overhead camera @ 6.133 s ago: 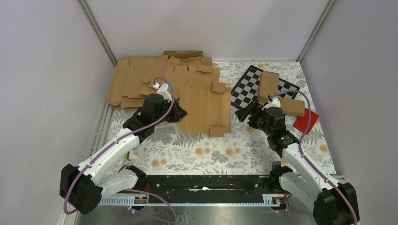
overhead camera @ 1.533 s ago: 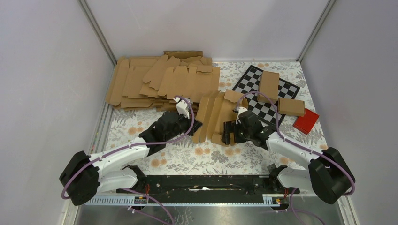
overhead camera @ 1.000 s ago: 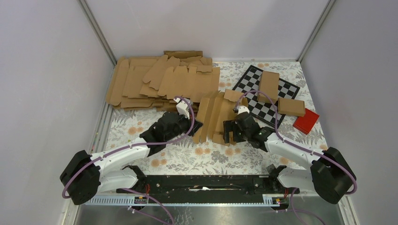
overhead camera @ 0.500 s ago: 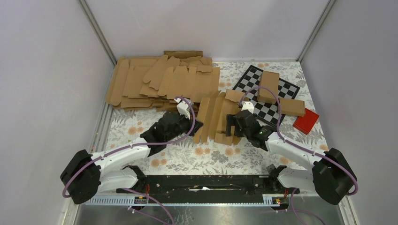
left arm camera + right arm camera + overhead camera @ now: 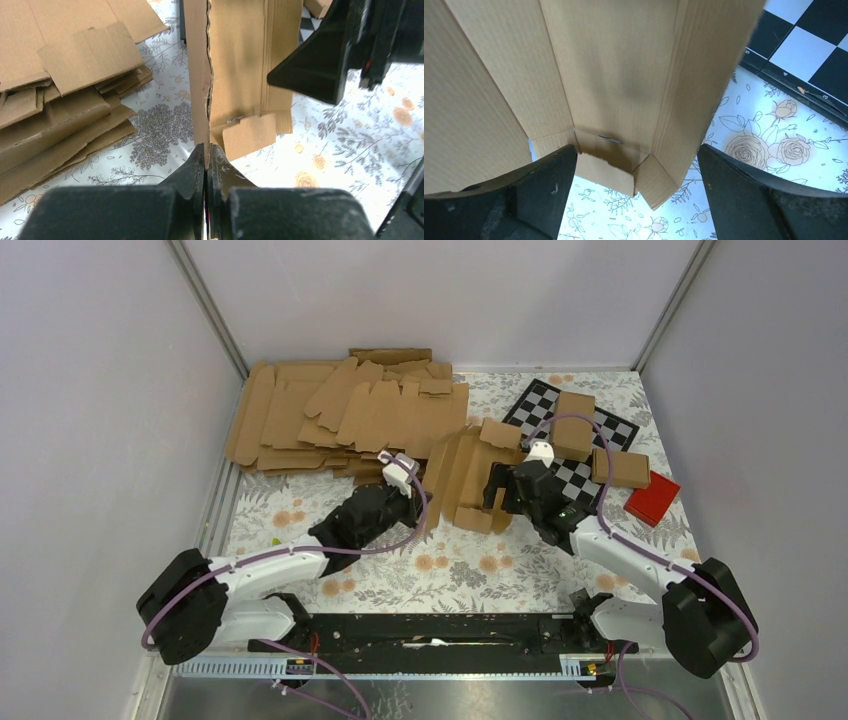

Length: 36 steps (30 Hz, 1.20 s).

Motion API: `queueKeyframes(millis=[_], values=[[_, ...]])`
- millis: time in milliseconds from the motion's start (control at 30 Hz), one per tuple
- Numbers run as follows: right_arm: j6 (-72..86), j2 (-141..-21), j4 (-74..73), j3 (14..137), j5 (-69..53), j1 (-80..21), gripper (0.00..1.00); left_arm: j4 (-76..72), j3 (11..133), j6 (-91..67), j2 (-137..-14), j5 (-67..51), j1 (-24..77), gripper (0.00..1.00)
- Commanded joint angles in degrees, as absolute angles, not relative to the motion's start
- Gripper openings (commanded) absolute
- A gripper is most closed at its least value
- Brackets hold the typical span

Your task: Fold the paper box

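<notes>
The left gripper is pressed tight on the lower edge of one panel of the paper box, and that panel stands upright on edge, running straight out from the fingertips. The right gripper is spread wide. The box's creased panels bend into a trough between its two fingers, with a small end flap at the near end, but whether either finger touches the card cannot be told. From above, the box sits half raised on the flowered table cover between the two grippers, its far corner at the checkerboard. A stack of flat blanks lies behind on the left, and a red block lies well to the right.
</notes>
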<state>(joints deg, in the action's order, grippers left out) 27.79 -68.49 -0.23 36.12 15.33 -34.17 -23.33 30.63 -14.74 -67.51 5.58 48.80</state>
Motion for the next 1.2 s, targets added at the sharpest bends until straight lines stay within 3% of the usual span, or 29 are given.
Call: queueKeyframes(millis=[0, 567, 1000, 1167], values=[[29.0, -65.7, 5.4, 33.2, 13.8, -32.4, 0.98, -30.5, 27.6, -10.6, -69.1, 6.3, 49.4, 0.0], [26.6, -58.2, 6.6, 25.4, 7.2, -28.9, 0.99, -36.9, 22.4, -10.4, -67.4, 5.0, 49.4, 0.0], [32.1, -55.9, 3.8, 20.6, 15.4, -28.9, 1.0, -37.7, 22.2, -10.9, -67.3, 4.5, 49.5, 0.0], [31.3, -59.8, 5.4, 21.5, 8.6, -28.9, 1.0, -38.3, 21.5, -11.2, -66.5, 4.5, 49.5, 0.0]])
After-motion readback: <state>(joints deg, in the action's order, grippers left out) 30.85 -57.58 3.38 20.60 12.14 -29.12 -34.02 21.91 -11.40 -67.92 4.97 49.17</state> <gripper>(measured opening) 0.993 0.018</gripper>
